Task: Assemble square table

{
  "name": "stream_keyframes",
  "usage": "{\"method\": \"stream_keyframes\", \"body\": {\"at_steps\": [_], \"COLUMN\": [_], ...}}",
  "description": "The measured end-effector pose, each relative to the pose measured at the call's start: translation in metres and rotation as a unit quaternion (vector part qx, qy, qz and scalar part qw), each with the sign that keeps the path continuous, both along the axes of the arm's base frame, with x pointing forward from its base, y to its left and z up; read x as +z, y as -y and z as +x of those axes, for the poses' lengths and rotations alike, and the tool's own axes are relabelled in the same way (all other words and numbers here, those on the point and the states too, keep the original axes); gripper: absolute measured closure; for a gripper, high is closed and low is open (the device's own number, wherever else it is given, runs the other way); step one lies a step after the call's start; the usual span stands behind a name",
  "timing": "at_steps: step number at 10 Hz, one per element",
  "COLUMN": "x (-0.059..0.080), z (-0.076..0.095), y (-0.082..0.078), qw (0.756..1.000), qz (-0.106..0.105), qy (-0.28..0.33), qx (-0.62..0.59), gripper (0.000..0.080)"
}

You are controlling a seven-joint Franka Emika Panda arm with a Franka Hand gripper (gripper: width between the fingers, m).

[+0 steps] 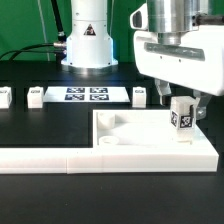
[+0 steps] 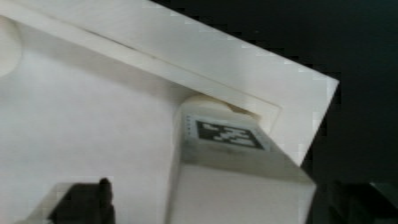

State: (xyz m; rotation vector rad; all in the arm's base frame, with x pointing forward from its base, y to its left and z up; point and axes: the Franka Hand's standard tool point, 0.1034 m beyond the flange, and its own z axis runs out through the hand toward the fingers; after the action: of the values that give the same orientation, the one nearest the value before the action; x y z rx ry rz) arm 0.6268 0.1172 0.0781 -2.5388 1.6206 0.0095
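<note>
I see the tabletop [image 1: 140,130] lying on the black desk [image 1: 30,125], with one leg [image 1: 181,120] upright in its corner on the exterior view's right. My gripper [image 1: 182,108] straddles that leg, released, with the fingers clear of it.

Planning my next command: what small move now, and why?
Probably turn the open gripper about the leg, at the same height, to grip it again: its jaws stand open either side of the leg, which is upright in a corner of the tabletop; turning should clear it without knocking it.
</note>
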Motion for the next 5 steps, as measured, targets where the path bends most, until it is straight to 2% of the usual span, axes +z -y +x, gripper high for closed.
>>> {"method": "stream_keyframes", "body": {"at_steps": [2,5], "x": [0.0003,-0.0015], "z": [0.0000,0.0023], "y": [-0.0037,-0.0042], "qw": [0.994,0.960], "qz": [-0.006,-0.021], "qy": [0.013,0.044], "qx": [0.107,0.274], "gripper": [0.0153,0.0150]}}
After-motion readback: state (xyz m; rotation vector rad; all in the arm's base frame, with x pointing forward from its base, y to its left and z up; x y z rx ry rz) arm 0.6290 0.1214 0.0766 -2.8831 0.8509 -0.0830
